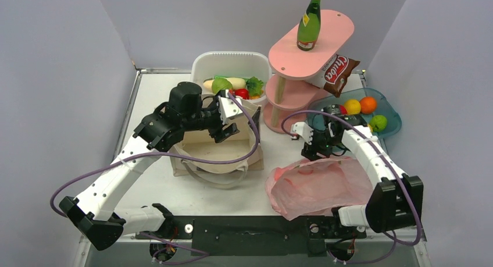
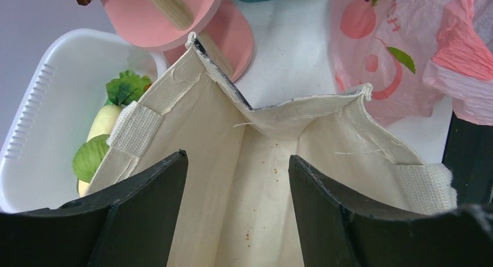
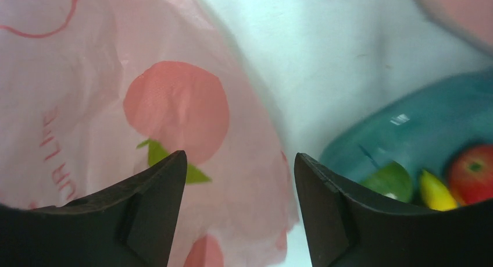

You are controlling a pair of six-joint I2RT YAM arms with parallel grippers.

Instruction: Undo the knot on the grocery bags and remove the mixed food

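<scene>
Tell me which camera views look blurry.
Right wrist: soft throughout, teal tray and pink bag smeared. Left wrist: crisp on the canvas tote, stitching clear. Top external: sharp, evenly lit.

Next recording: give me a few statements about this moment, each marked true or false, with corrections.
1. The bottle stands upright on the shelf's top tier. True.
2. The left jaws clamp the tote's handle. False: they are open and empty, over the tote's mouth.
3. The radish lies in the tub. True.
4. The packet is inside the pink bag. False: it hangs at the shelf's side, under the top tier's edge.
</scene>
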